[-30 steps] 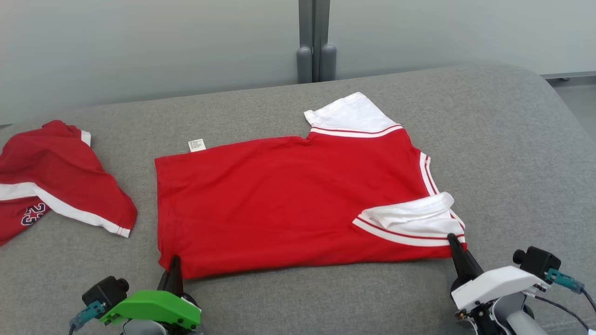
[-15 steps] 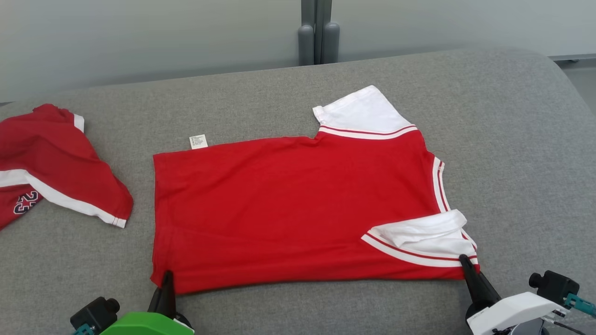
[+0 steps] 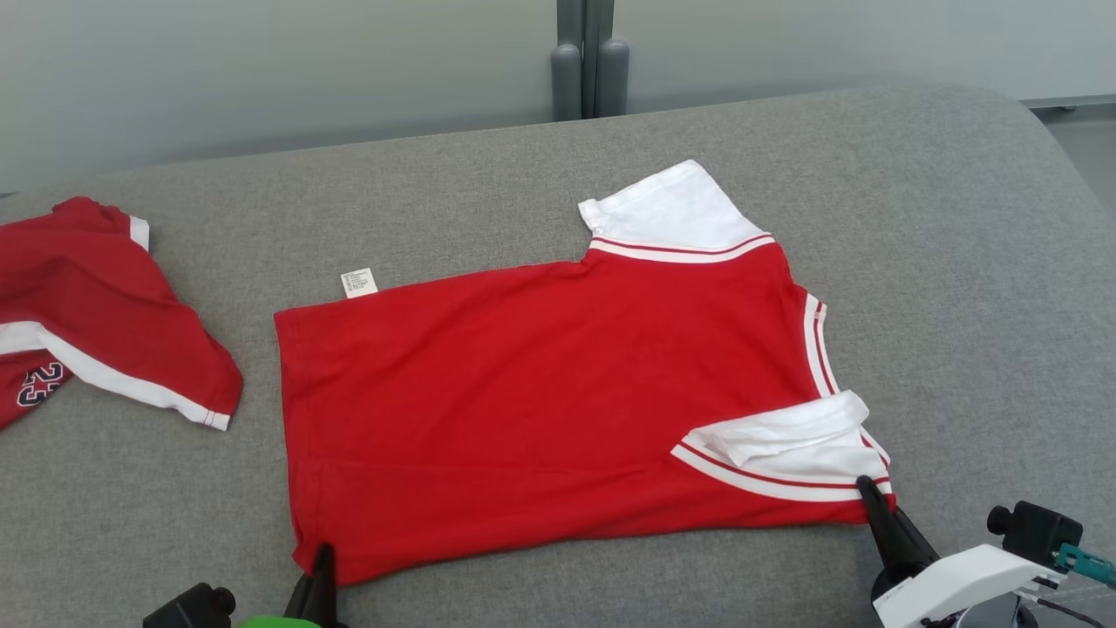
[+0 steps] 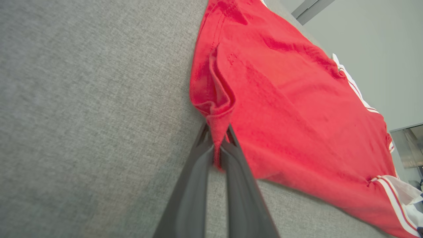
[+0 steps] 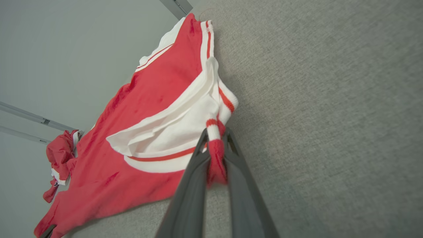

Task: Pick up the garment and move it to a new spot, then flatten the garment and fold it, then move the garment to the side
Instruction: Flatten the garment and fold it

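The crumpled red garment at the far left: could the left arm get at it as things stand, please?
Probably not yet: the left pincer is shut on the near corner of the flat red shirt, so it must let go first. Otherwise only bare grey cushion separates it from the crumpled garment.

**Bare test room, likely a lab**

A broad grey woven-fabric padded bench sits before plain pale grey wall panels joined by a grey metal post. A red-and-white short-sleeved jersey lies spread on it.
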Robot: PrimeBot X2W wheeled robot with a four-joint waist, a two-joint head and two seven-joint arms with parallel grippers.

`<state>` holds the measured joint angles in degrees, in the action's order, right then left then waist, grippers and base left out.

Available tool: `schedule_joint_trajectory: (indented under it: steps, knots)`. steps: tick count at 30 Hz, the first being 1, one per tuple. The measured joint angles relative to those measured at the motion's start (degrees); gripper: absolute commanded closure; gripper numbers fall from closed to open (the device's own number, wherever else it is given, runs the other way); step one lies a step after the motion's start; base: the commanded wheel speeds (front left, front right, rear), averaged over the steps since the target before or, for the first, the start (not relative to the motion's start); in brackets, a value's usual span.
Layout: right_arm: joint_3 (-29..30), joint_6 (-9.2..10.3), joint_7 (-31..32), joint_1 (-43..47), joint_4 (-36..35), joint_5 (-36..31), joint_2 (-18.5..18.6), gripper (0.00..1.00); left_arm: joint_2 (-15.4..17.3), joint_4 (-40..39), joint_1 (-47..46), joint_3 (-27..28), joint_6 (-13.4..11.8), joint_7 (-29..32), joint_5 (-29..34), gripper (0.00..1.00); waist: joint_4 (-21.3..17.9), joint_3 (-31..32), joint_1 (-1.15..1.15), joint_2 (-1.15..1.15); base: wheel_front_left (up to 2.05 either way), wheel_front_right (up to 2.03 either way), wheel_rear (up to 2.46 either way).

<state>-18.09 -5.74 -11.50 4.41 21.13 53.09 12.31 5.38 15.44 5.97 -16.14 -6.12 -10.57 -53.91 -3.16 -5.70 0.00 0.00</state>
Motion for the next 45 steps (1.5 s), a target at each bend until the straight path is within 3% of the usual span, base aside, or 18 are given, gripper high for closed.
schedule_joint_trajectory:
  steps: [2,3,4,5,6,13,21,33,38,45]
  knots:
    - [0.05,0.82,-0.05,0.05,-0.55,-0.67,0.19,0.96,0.26,-0.48,0.53,0.04,-0.01,0.53,0.3,1.0,-0.13,0.07,0.0,0.0,0.0,0.0,0.0]
    - [0.09,0.96,-0.05,0.13,-0.79,-0.79,0.26,0.75,0.45,-0.85,0.76,0.05,-0.03,0.55,0.42,1.0,-0.18,0.1,0.0,0.0,0.0,0.0,0.0]
    - [0.14,1.24,-0.05,0.27,-1.04,-0.8,0.26,0.56,0.63,-1.14,0.99,0.18,-0.1,1.0,0.58,0.72,-0.23,0.15,0.0,0.0,0.0,0.0,0.0]
    - [0.25,1.38,-0.05,0.53,-1.31,-0.8,0.26,0.05,0.75,-1.35,1.13,0.4,-0.44,1.01,0.88,0.27,-0.28,0.21,0.0,0.0,0.0,0.0,0.0]
    - [0.41,1.42,-0.05,0.88,-1.53,-0.79,0.29,0.0,0.88,-1.52,1.22,0.71,-0.52,1.01,1.2,0.0,-0.32,0.27,0.0,0.0,0.0,0.0,0.0]
    - [2.07,3.74,-0.01,3.15,-1.94,-0.84,2.48,0.0,3.58,-3.39,1.99,3.32,-0.78,0.87,3.5,0.0,-0.48,0.7,0.0,0.0,0.0,0.0,0.0]
    - [3.22,5.34,-0.03,0.33,-5.48,-4.53,6.64,0.0,8.82,-7.1,-0.74,2.02,-0.97,0.54,13.04,0.0,-0.61,0.82,0.0,0.0,0.0,0.0,0.0]
    - [-1.2,4.52,8.78,-18.1,-8.4,-11.91,14.33,0.0,10.15,-6.36,-19.01,-2.78,-0.98,9.18,19.73,0.0,-0.98,-3.97,0.0,0.0,0.0,0.0,0.0]
    - [-1.7,4.15,12.44,-26.36,-8.44,-13.12,15.69,0.0,9.91,-1.97,-25.18,-1.85,-0.98,13.25,20.76,0.0,-1.04,-7.41,0.0,0.0,0.0,0.0,0.0]
    - [-4.26,2.12,17.57,-35.6,-7.64,-14.49,16.47,0.0,8.64,3.79,-32.19,-0.19,-0.98,17.39,22.63,0.0,-0.82,-12.6,0.01,0.0,0.0,0.0,0.0]
